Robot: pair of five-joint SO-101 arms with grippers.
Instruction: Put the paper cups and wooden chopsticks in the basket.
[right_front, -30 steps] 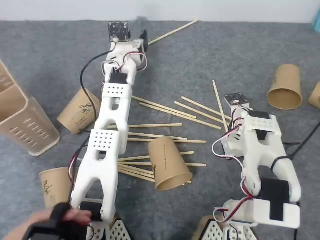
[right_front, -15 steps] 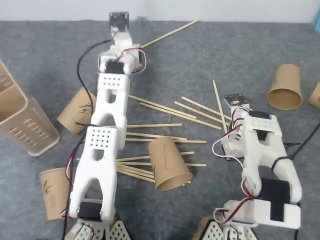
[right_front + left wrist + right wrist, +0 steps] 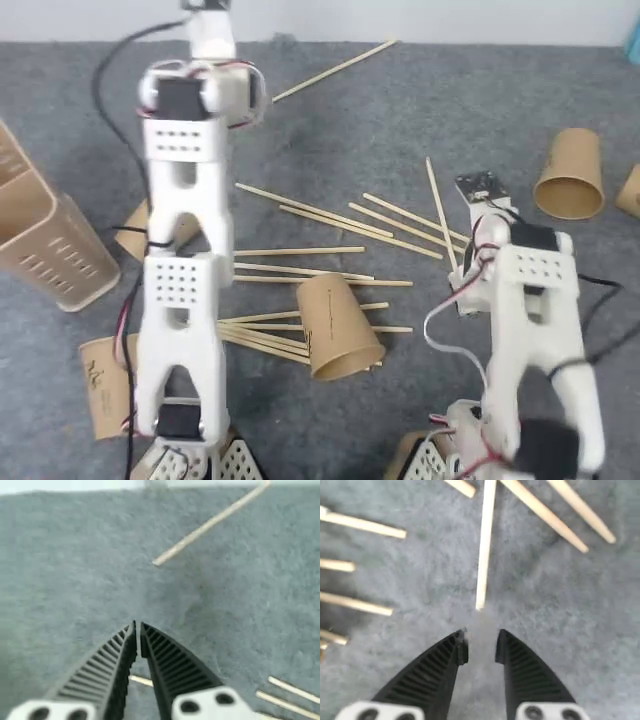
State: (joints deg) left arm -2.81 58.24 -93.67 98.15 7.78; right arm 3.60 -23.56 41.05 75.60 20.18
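Several wooden chopsticks [image 3: 320,250] lie scattered mid-table, and one paper cup [image 3: 338,325] lies on its side across them. Other paper cups rest at the right [image 3: 572,172], the right edge [image 3: 630,190], the lower left [image 3: 105,385] and half hidden behind the left arm [image 3: 135,228]. The basket [image 3: 40,230] stands at the left edge. My left gripper [image 3: 137,626] is shut on nothing, hovering over bare carpet with a lone chopstick [image 3: 210,522] farther off. My right gripper [image 3: 481,639] is slightly open just short of a chopstick's end [image 3: 482,570], touching nothing.
The left arm [image 3: 180,200] stretches high across the left side to the far edge. The right arm [image 3: 530,290] stands at the right. A single chopstick [image 3: 335,68] lies at the back. Grey carpet covers the table.
The left arm has risen and stretched farther toward the back edge. A hand at the lower left has gone. The right arm has lifted slightly and tilted.
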